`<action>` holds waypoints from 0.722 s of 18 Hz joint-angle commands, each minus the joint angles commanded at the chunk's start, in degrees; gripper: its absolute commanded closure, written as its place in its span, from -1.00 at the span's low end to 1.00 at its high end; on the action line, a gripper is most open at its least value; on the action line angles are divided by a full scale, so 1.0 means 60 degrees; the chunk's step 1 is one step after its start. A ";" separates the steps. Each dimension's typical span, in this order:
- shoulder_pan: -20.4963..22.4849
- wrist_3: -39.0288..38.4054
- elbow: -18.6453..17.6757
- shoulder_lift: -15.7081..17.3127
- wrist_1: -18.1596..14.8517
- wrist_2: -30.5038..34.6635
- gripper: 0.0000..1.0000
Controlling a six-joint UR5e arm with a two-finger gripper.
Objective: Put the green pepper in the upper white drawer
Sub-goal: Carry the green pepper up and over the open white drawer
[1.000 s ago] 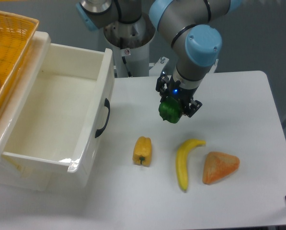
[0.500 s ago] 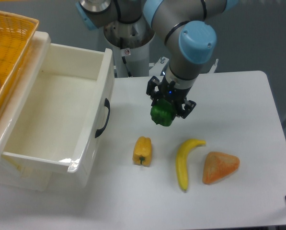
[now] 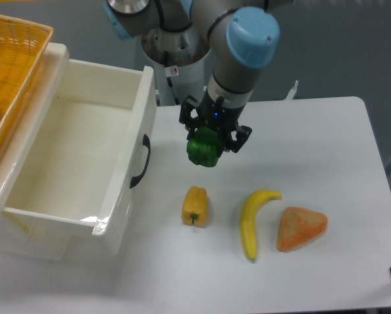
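Observation:
My gripper (image 3: pixel 206 145) is shut on the green pepper (image 3: pixel 203 149) and holds it in the air above the white table, to the right of the drawer's front. The pepper is glossy and dark green and hangs between the black fingers. The upper white drawer (image 3: pixel 128 171) stands pulled open at the left, a deep white box with a black curved handle (image 3: pixel 141 161) on its front wall. Its inside looks bare. The pepper is a short way right of the handle and above the yellow-orange pepper (image 3: pixel 194 205).
A banana (image 3: pixel 253 219) and an orange wedge-shaped item (image 3: pixel 300 228) lie on the table at front right. An orange woven basket (image 3: pixel 8 72) sits at the upper left, beside the drawer. The arm's base (image 3: pixel 175 59) stands behind the table.
The gripper has carried the green pepper leftward, toward the drawer's front, and slightly up the image. The other items have not moved.

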 joint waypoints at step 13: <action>0.0367 -0.2171 0.0117 0.0938 0.0015 -0.2169 0.03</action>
